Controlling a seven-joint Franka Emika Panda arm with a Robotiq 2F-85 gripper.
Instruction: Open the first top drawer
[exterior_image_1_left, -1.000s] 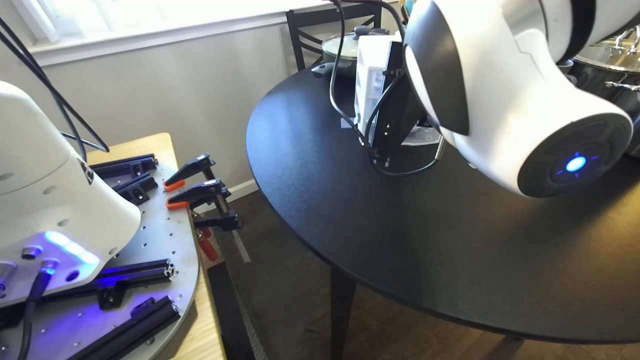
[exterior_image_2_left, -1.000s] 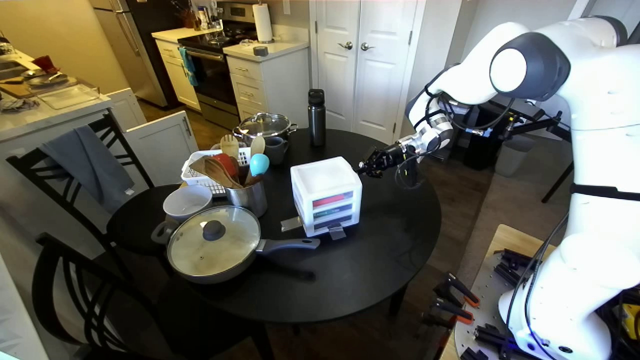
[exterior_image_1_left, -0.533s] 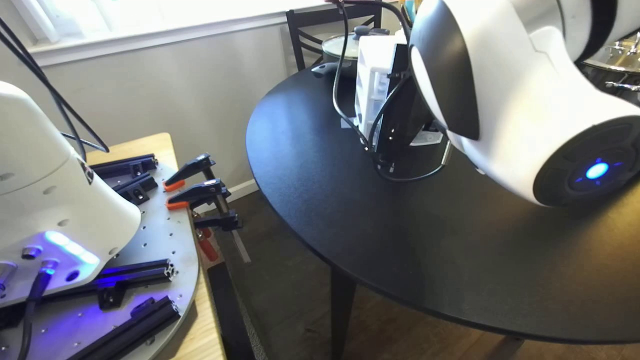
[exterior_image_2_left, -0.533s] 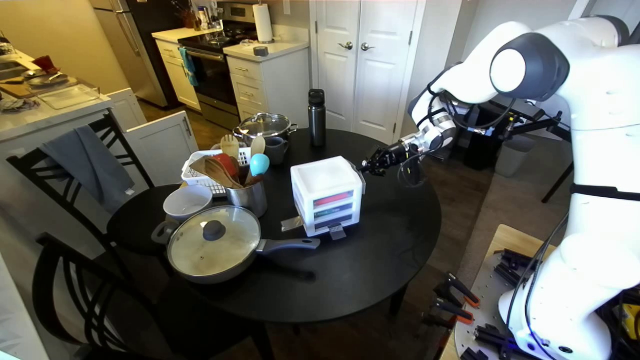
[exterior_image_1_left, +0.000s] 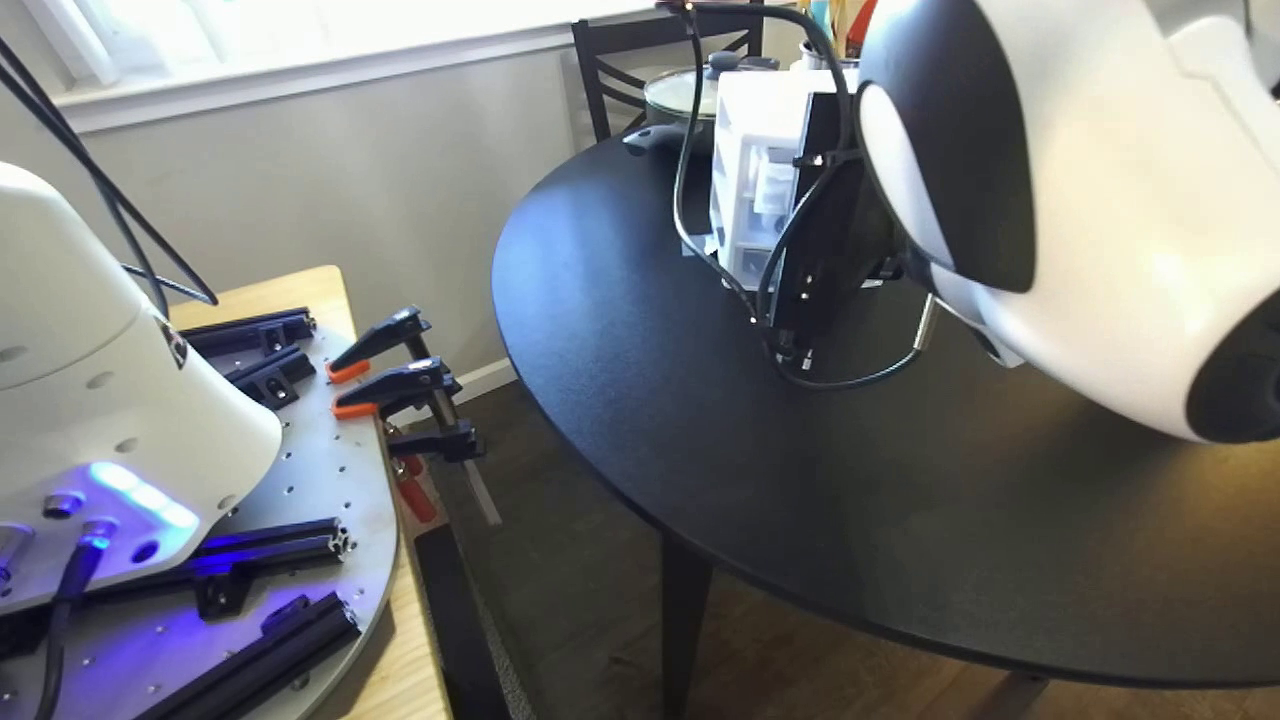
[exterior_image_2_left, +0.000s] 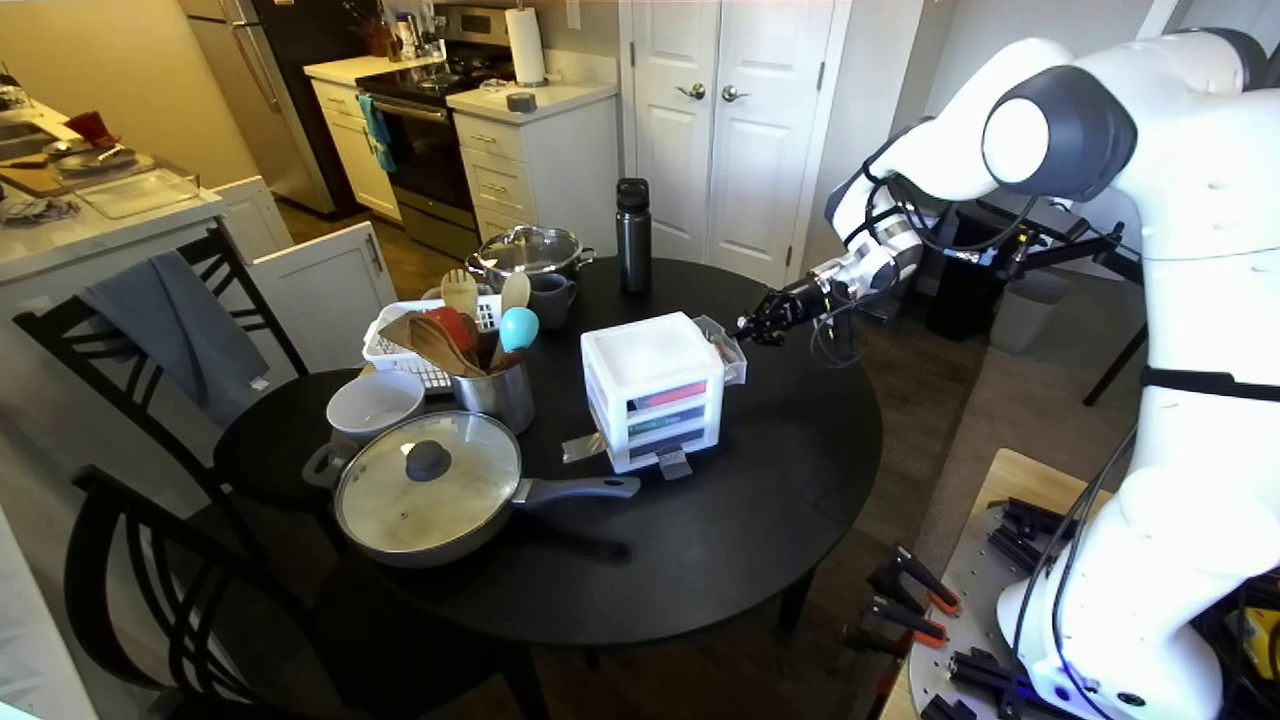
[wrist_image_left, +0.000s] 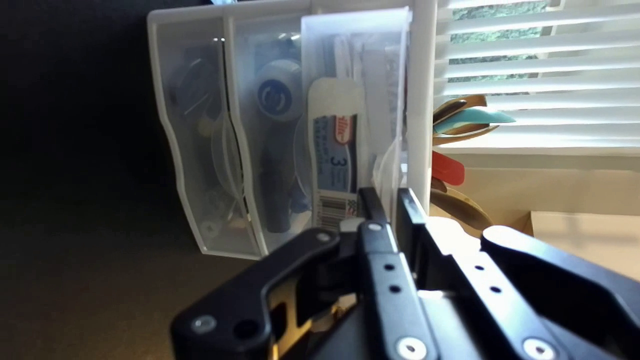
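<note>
The white-framed drawer unit (exterior_image_2_left: 650, 355) stands on the round black table. Its first top drawer (exterior_image_2_left: 734, 362) sticks out of the front toward the arm, partly open. The drawer's clear plastic also shows in the wrist view (wrist_image_left: 375, 117), with a blue-labelled white pack inside, and in an exterior view (exterior_image_1_left: 775, 185). My gripper (exterior_image_2_left: 744, 333) is at the drawer's front edge. In the wrist view its fingers (wrist_image_left: 389, 192) stand close together on either side of the drawer's clear front lip. The exact contact at the fingertips is hard to see.
The middle drawer (wrist_image_left: 260, 150) and bottom drawer (wrist_image_left: 192, 135) are shut. A lidded pan (exterior_image_2_left: 430, 490), utensil holder (exterior_image_2_left: 500, 400), white lattice basket (exterior_image_2_left: 400, 345) and dark bottle (exterior_image_2_left: 634, 240) stand around the unit. Tape (exterior_image_2_left: 673, 464) lies at its foot.
The gripper has moved back away from the unit, and the top drawer has come out with it, from nearly shut to partly open. The unit has stayed in place.
</note>
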